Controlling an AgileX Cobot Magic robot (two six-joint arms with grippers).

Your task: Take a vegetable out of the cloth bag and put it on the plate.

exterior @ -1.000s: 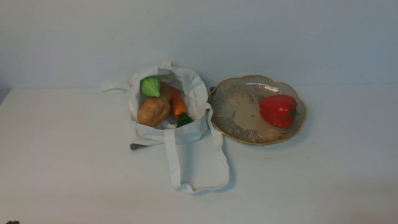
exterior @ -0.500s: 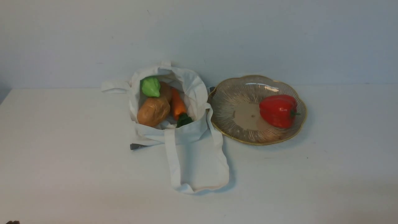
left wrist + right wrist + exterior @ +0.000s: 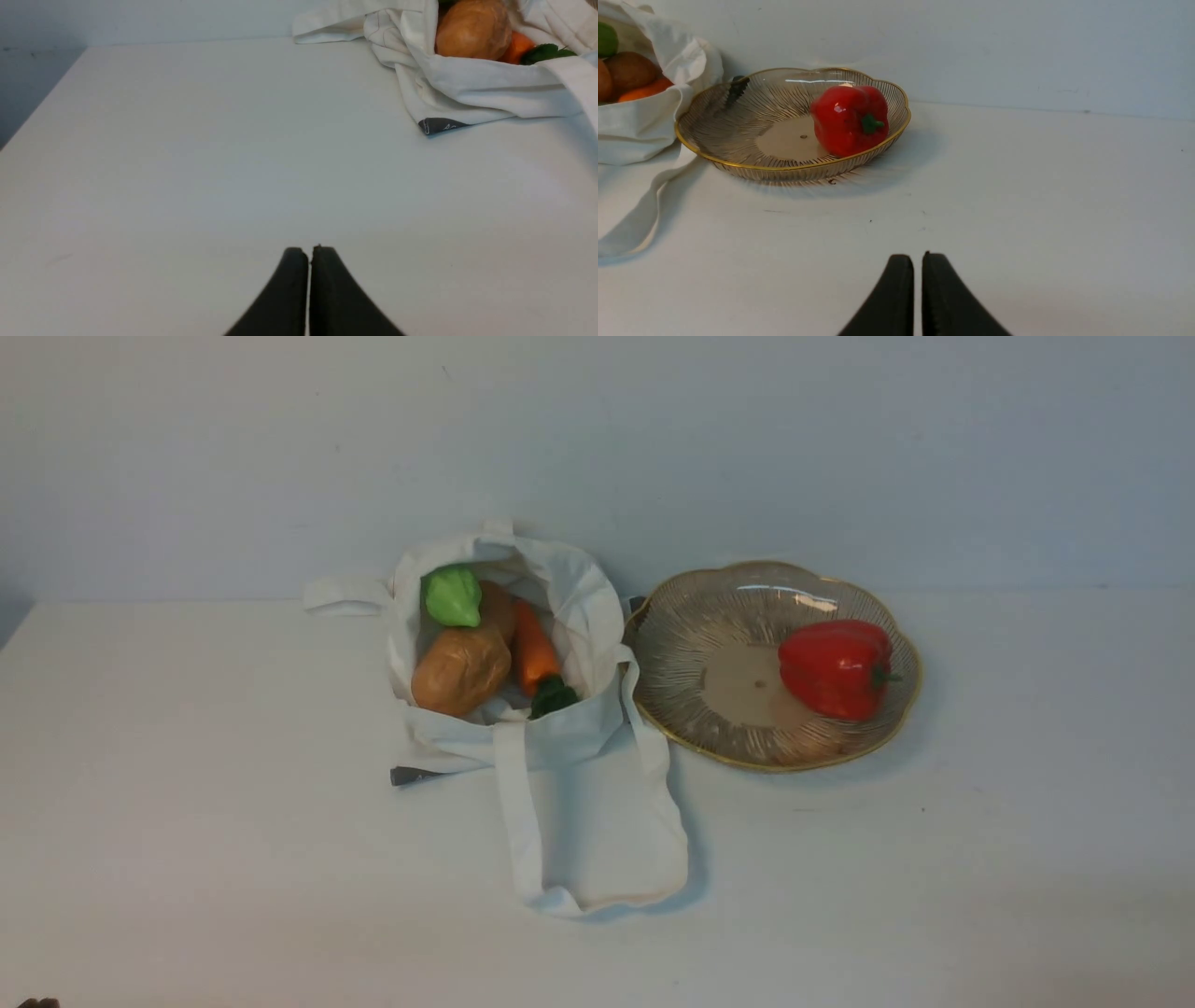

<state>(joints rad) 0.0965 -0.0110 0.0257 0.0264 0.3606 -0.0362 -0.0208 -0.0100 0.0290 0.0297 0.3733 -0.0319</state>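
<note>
Item one: a glossy red bell pepper with a short green stem (image 3: 834,668). We find it lying on its side in the large round translucent brownish glass plate with ribs and a scalloped gold rim (image 3: 692,625), toward the plate's right half, stem pointing right.

Item two: a soft white cloth bag with long strap handles (image 3: 569,728), just left of the plate, its edge meeting the plate's rim. Its mouth lies open toward us. Inside we count a brown potato (image 3: 461,669), an orange carrot with dark green top (image 3: 534,651) and a light green vegetable (image 3: 454,595). One strap loops forward across the white tabletop (image 3: 187,803).

Item three: our left gripper (image 3: 308,261), black fingers pressed together with nothing between them, held low over bare table, well apart from the bag.

Item four: our right gripper (image 3: 917,268), fingers likewise drawn together and empty, low above the table, pointing toward the plate but well short of it.

Neither arm appears in the front view.
</note>
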